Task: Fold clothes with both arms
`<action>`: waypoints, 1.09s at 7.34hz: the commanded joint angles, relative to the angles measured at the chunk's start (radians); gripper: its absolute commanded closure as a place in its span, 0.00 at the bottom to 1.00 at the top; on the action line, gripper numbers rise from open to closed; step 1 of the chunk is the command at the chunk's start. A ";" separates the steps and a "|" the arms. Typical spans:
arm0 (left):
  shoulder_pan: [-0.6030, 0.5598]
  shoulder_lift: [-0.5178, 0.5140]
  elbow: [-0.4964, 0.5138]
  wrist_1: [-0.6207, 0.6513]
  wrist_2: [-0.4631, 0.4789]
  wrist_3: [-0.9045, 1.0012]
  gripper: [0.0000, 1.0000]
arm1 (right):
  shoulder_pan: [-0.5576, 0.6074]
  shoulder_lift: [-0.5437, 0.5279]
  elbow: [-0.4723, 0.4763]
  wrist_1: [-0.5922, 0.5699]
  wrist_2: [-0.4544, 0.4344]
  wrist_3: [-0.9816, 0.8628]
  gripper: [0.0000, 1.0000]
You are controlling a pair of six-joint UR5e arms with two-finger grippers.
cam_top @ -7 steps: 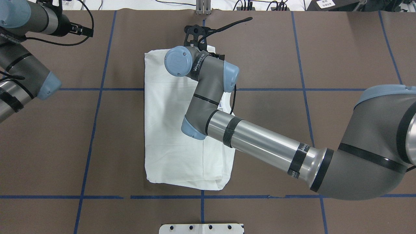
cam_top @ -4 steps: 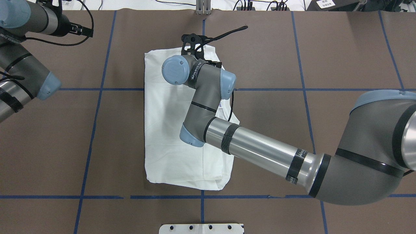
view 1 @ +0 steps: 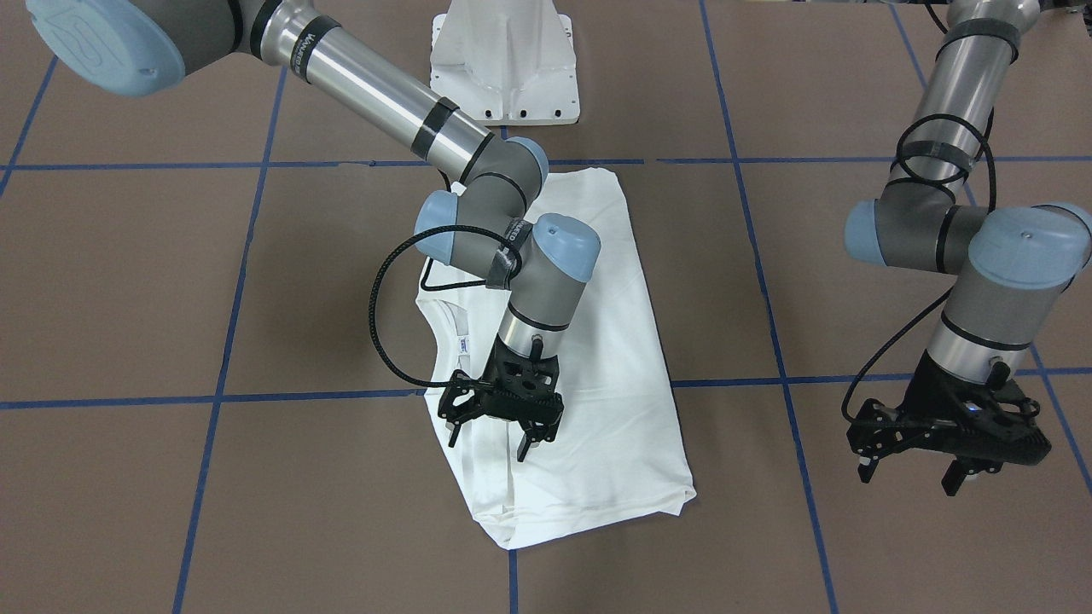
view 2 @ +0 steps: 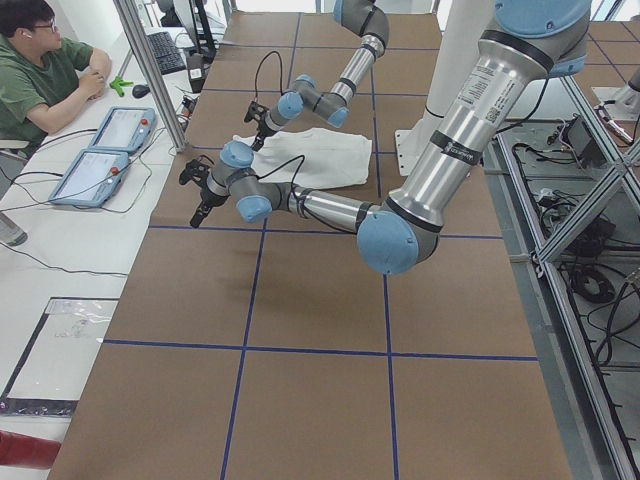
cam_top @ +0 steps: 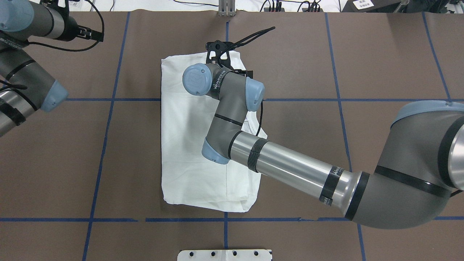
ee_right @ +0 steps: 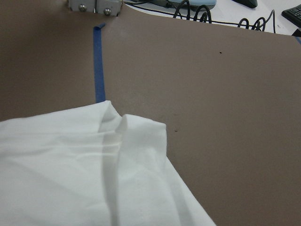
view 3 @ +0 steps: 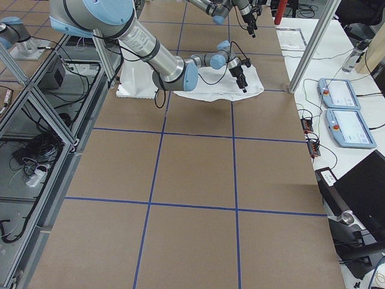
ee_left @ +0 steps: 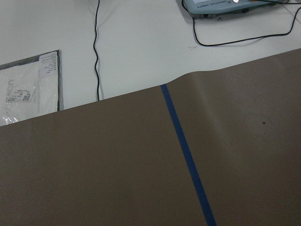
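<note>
Off to my left, above bare brown desk (cam_top: 380, 54), my left hand (view 1: 909, 479) hangs with its two fingers spread, holding nothing, well apart from the cloth. At the middle of the desk lies the white T-shirt (cam_top: 185, 145), folded into a long strip that runs away from me and crosses a blue tape line (cam_top: 108, 99). Its ribbed collar (view 1: 439, 328) and small tag (view 1: 461, 344) sit at the strip's right edge. From the right, my right arm (cam_top: 290, 166) reaches across the shirt. My right hand (view 1: 487, 443) points down over the far end, fingers apart, gripping nothing. I cannot tell whether the fingertips touch the cloth. The shirt's far right corner shows stacked layers.
</note>
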 commanded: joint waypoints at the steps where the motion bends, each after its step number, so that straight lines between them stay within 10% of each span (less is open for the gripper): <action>1: 0.000 0.000 0.000 0.000 0.000 0.000 0.00 | 0.004 0.001 0.000 -0.058 -0.002 -0.057 0.02; 5: 0.002 0.002 -0.002 0.000 -0.002 -0.002 0.00 | 0.065 -0.014 0.032 -0.219 -0.002 -0.244 0.02; 8: 0.002 0.002 -0.002 0.000 -0.002 0.000 0.00 | 0.102 -0.229 0.274 -0.249 0.001 -0.384 0.02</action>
